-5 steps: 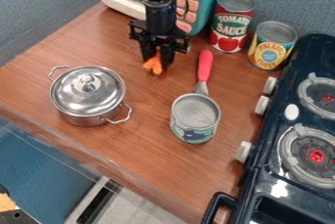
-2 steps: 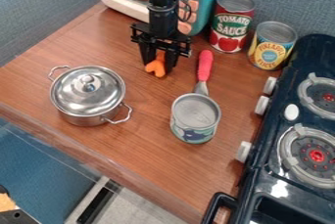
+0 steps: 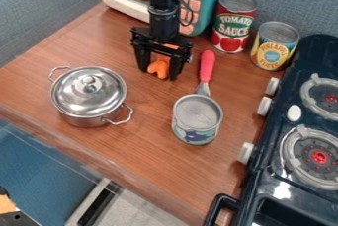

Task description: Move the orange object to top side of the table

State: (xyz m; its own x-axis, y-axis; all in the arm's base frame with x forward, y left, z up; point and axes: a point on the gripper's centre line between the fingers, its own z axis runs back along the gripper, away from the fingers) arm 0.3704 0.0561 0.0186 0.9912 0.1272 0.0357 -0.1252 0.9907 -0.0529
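The black gripper [image 3: 158, 72] hangs over the upper middle of the wooden table [image 3: 142, 143], just in front of the toy microwave. Its two fingers stand apart, so it is open. Between and slightly behind them is the orange object [image 3: 159, 67], low at the table surface, with no clear gap showing on the right side of it. Part of the orange object is hidden by the gripper.
A lidded metal pot [image 3: 88, 94] is at the left. A can [image 3: 196, 119] stands in the middle with a red-handled utensil [image 3: 207, 67] behind it. The microwave [image 3: 204, 3], tomato can [image 3: 233, 22] and pineapple can [image 3: 274, 46] line the back. A stove [image 3: 310, 136] is at the right.
The gripper's fingers have spread from closed around the orange object to open. The gripper has shifted slightly down, and more of the orange object shows between the fingers.
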